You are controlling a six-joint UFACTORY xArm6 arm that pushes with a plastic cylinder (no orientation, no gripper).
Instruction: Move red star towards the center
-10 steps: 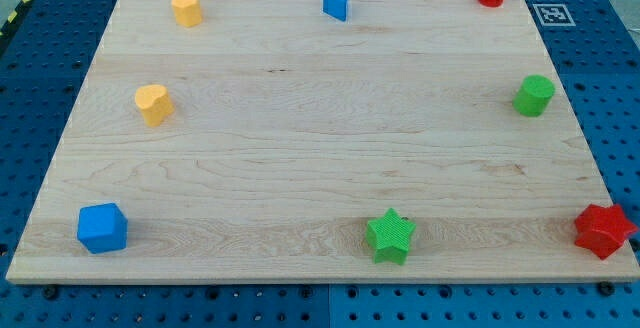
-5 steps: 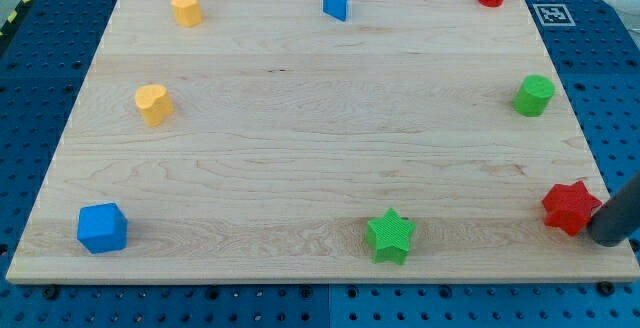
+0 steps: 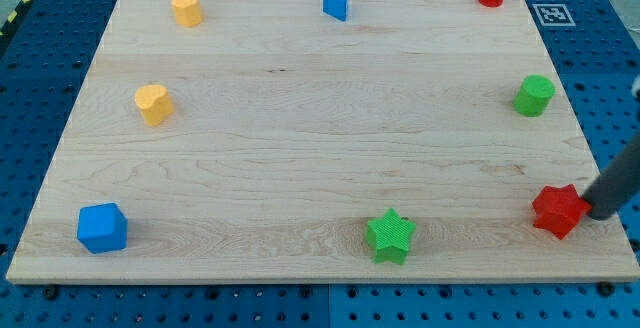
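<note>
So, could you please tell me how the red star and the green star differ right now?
The red star is red and sits near the board's right edge; the green star is green and sits near the bottom edge, left of it. My tip is against the red star's right side, while the green star stands alone, away from the tip. Both are star-shaped blocks of similar size on the wooden board.

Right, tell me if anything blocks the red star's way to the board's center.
Nothing visible does. My tip is against the red star on its right in the view; the green star lies below the line to the center.
</note>
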